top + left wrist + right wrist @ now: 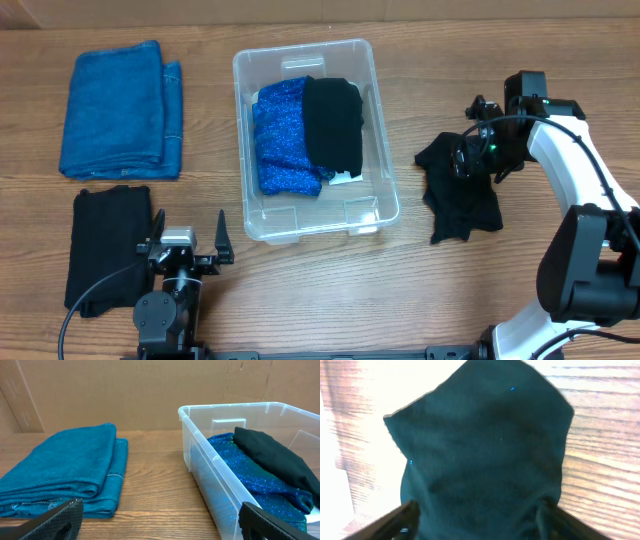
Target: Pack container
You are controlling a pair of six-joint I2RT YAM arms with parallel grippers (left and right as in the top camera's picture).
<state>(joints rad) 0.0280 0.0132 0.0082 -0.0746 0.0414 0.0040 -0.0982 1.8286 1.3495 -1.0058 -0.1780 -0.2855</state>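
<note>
1. At the middle of the table [420,290], the container [310,215] was seen standing upright and open, well apart from both grippers.
2. Inside it, a sparkly blue cloth [282,140] was laid along the left side, and a folded black cloth [333,122] was laid partly over it on the right.
3. A folded blue towel [120,110] was placed at the far left of the table, and a folded black garment [108,245] lay just below it.
4. The left gripper [188,228] was held raised near the table's front edge, beside the black garment. Its fingers [55,520] were spread wide, with nothing between them.
5. In the left wrist view, the container's clear wall [210,475] was seen to the right and the blue towel to the left.
6. To the right of the container, a crumpled black cloth [460,195] lay on the table.
7. The right gripper [462,158] was set at the upper end of the crumpled cloth. Its fingers [407,515] were placed on either side of the bunched fabric, but the fabric was not pinched.
</note>
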